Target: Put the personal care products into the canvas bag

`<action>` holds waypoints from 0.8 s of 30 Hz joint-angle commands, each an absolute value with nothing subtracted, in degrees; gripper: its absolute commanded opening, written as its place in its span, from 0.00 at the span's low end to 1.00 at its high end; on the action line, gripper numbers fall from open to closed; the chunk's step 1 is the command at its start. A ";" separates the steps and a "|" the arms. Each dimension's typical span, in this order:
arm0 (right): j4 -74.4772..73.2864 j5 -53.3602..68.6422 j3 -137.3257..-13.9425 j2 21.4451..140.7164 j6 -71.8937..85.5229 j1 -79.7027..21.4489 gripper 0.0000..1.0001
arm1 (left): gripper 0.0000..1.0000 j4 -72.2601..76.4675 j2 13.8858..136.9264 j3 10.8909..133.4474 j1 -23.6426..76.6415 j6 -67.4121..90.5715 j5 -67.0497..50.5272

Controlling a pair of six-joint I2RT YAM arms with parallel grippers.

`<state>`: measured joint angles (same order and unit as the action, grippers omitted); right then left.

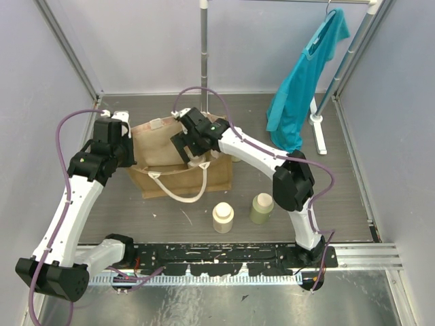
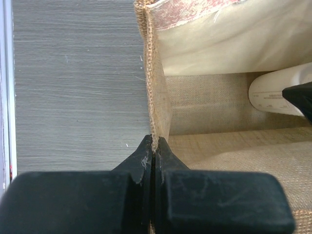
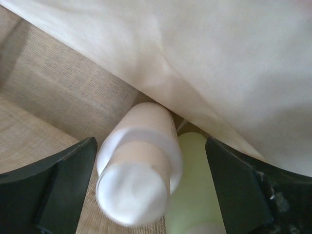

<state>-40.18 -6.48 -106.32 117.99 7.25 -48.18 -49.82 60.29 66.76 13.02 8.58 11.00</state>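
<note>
My right gripper is inside the canvas bag, jaws spread clear of the cream bottle.
I clamp the bag's edge with my left gripper to keep the mouth open (bottle probably loose; view's blurred).

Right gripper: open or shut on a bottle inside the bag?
Open. The right gripper has its fingers wide apart inside the canvas bag, the white bottle lying between them, not pinched.
</note>
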 commanded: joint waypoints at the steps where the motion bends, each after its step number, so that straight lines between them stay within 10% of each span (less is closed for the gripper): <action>1: -43.27 -6.95 -115.69 112.77 5.83 -48.12 1.00 | 0.05 -49.04 59.29 67.59 12.91 7.99 11.69; 24: -46.10 -6.98 -122.76 104.75 8.79 -27.55 1.00 | 0.06 -49.39 59.33 67.85 12.90 7.73 11.78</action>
<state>-48.16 -5.76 -124.49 105.54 9.06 -30.85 -49.93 60.25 66.76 13.02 8.56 11.05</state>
